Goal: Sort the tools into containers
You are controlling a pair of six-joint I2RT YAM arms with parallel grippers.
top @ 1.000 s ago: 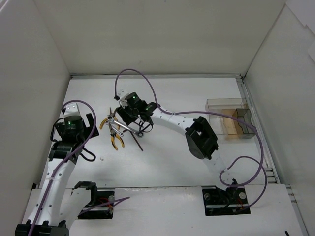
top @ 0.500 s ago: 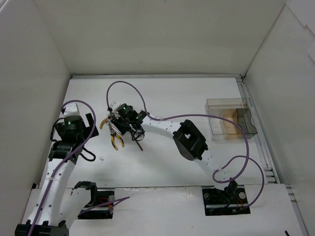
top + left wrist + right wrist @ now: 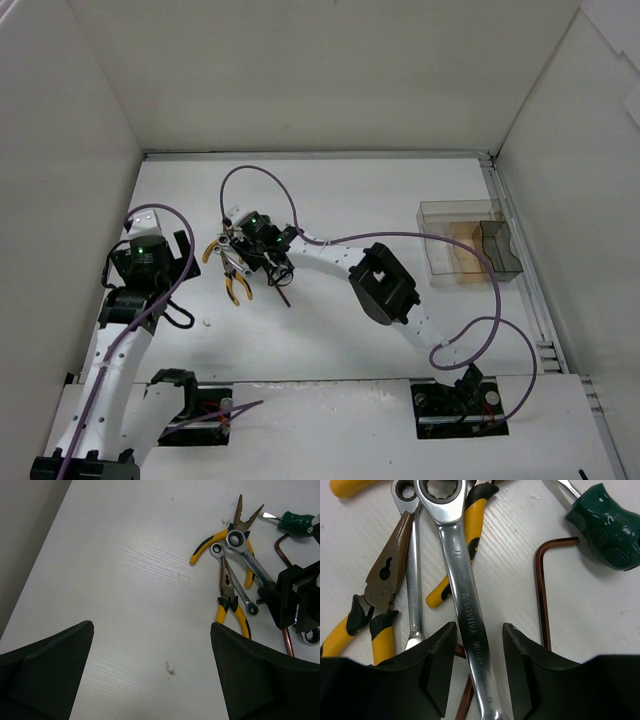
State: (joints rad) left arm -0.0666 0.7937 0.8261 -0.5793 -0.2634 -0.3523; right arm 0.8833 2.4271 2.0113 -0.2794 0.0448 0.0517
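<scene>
Over the pile, right jaws straddle the large wrench (image 3: 465, 595) shank, gaps both sides — no grip. Close squarely, lift straight — it crosses the pliers (image 3: 476, 517). Left jaws open, empty.

top: high overhead, whole table (image 3: 350, 200) | left wrist: low oblique | right wrist: close, downward | shared: tools (image 3: 238, 283) (image 3: 235, 575) (image 3: 465, 595)

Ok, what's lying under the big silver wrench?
The big wrench lies across a yellow pliers handle; lower down a brown hex key seems to slip under it. How they run beneath is covered.
</scene>
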